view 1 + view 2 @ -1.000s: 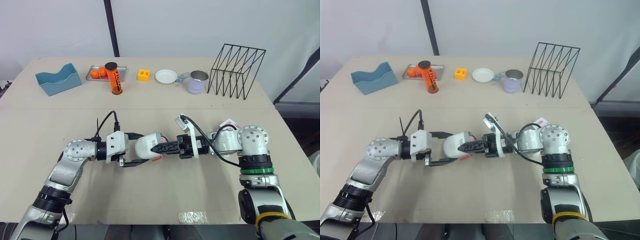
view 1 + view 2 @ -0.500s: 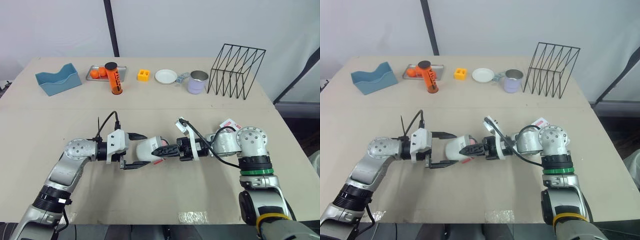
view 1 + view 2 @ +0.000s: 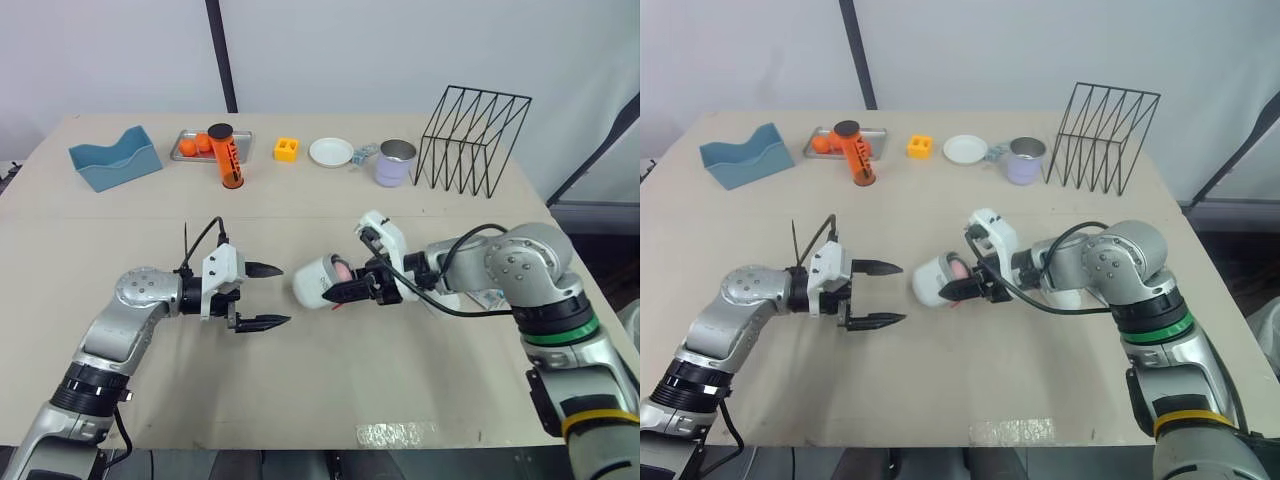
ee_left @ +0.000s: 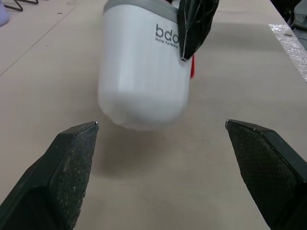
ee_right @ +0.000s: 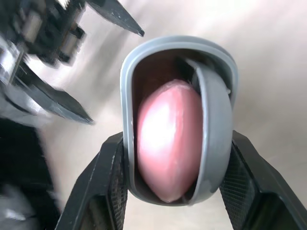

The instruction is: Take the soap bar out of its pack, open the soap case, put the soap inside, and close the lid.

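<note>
- Your right gripper (image 3: pixel 340 288) is pinching the soap case (image 3: pixel 320 280), one black finger on each side, just behind its grey rim.
- The pink soap (image 5: pixel 168 139) is already in the case. The grey lid (image 5: pixel 213 120) stands ajar along one side of the mouth.
- The case's long axis runs from gripper to gripper, with the closed white end towards your left gripper (image 3: pixel 285 295) and the open mouth towards the right wrist.
- The left gripper is spread wide and empty, just off the closed end and not touching it. The case sits centred in the gap ahead of its fingers (image 4: pixel 72 163).
- The case looks held slightly off the table (image 3: pixel 400 380), but I can't confirm that.
- My read is that only closing the lid remains. The lid is at the far end from the left gripper, so you'd have to go round the case or re-grip.
</note>
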Controlling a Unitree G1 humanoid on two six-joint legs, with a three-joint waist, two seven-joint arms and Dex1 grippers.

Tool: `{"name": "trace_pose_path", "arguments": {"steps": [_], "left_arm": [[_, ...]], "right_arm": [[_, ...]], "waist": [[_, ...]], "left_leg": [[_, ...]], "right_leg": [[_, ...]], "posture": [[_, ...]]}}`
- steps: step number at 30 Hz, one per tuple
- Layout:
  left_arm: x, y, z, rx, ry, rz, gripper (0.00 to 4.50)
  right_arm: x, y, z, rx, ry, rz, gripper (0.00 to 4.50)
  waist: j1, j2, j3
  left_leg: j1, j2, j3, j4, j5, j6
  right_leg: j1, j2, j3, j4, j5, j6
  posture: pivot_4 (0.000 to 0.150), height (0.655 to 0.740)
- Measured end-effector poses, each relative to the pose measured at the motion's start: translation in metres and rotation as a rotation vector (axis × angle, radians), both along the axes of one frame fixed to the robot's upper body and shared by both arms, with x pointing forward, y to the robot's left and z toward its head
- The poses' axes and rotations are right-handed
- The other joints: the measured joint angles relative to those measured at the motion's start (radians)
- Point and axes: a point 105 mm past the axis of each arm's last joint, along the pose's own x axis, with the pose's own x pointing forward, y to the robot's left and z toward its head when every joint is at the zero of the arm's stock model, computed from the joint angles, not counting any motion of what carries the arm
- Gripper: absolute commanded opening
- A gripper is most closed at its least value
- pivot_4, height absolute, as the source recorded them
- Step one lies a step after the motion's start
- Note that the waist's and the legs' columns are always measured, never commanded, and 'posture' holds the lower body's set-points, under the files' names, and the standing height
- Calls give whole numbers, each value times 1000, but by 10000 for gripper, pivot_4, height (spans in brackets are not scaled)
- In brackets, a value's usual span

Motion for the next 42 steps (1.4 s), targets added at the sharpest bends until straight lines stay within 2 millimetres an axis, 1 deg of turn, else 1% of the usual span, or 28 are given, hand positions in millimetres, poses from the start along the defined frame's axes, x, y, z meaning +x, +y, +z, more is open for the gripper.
{"name": "trace_pose_path", "arguments": {"steps": [1,2,3,4,5,7,8,9,10,11,14,15,16,17,24,27,32,42], "left_arm": [[0,1,1,1,2,1,44861],[3,4,4,-5,44,12,44861],[7,8,14,-16,63,30,44861],[8,7,16,-19,62,28,44861],[7,3,18,-36,78,26,44861],[7,1,18,-37,85,28,44861],[6,-5,19,-51,79,29,44861],[5,-12,20,-66,74,28,44861],[5,-16,21,-73,72,32,44861],[4,-25,24,-84,64,20,44861],[2,-30,26,-81,57,17,44861],[3,-37,27,-93,47,38,44861],[2,-46,25,-77,31,49,44861],[0,-51,22,-69,29,45,44861],[-2,-56,17,-50,37,48,44861],[-8,-62,15,-59,58,25,44861],[-10,-65,10,-49,69,15,44861],[-7,-72,10,-69,36,38,44861]], "right_arm": [[1,0,2,-8,-19,6,19986],[4,-4,11,-123,-176,102,19986],[5,-5,27,-228,-339,211,19986],[4,-3,31,-237,-371,236,19986],[-3,2,33,-315,-460,361,19986],[-6,3,29,-354,-473,414,19986],[-8,-1,23,-436,-492,478,19986],[-8,1,25,-482,-531,539,19986],[-8,1,26,-511,-550,569,19986],[-8,2,28,-538,-576,605,19986],[-7,2,28,-567,-598,639,19986],[-4,-2,21,-639,-603,681,19986],[0,-5,17,-682,-605,701,19986],[1,-6,16,-698,-608,712,19986],[2,-6,14,-720,-611,740,19986],[4,0,13,-722,-630,768,19986],[1,4,12,-716,-633,800,19986],[3,9,11,-703,-619,821,19986]], "waist": [[0,0,0],[0,0,0],[0,1,0],[0,0,0],[0,0,0],[0,0,0],[0,0,0],[1,0,0],[1,0,0],[1,0,0],[1,0,0],[1,0,0],[2,0,0],[2,0,0],[3,0,0],[3,0,0],[3,0,0],[2,0,0]], "left_leg": [[0,0,0,0,0,0],[0,1,0,0,0,0],[-2,0,0,0,0,0],[-2,1,-1,0,0,0],[-2,1,-1,0,0,0],[-2,0,-1,0,0,0],[-2,0,-1,1,0,0],[-2,0,-2,1,0,0],[-2,0,-2,1,0,0],[-2,0,-3,1,0,-1],[-2,0,-3,1,0,-1],[-2,0,-3,1,0,-1],[-2,-1,-3,2,1,-1],[-2,-1,-3,2,1,-1],[-2,-1,-4,2,1,-1],[-2,-1,-4,2,1,-1],[-2,-1,-4,2,1,-1],[-2,-1,-5,2,1,-1]], "right_leg": [[0,0,0,0,0,0],[0,0,-1,0,0,0],[-2,0,-1,0,0,0],[-1,0,-1,-1,0,0],[-1,0,-1,-1,0,0],[-1,-1,-2,-1,0,0],[-1,-2,-2,-1,0,0],[-1,-2,-2,-1,0,0],[-1,-2,-2,-1,0,0],[-1,-2,-3,-1,0,0],[-1,-2,-3,-1,0,0],[-1,-2,-3,-1,0,0],[0,-3,-3,0,0,0],[0,-3,-4,0,0,-1],[0,-3,-4,0,0,-1],[0,-3,-4,0,0,-1],[0,-3,-4,0,0,-1],[1,-3,-6,0,1,-1]], "posture": [[1500,7400],[1500,7400],[1500,7400],[1500,7400],[1500,7400],[1500,7400],[1500,7400],[1500,7400],[1500,7400],[1500,7400],[1500,7400],[1500,7400],[1500,7400],[1500,7400],[1500,7400],[1500,7400],[1500,7400],[1500,7400]]}}
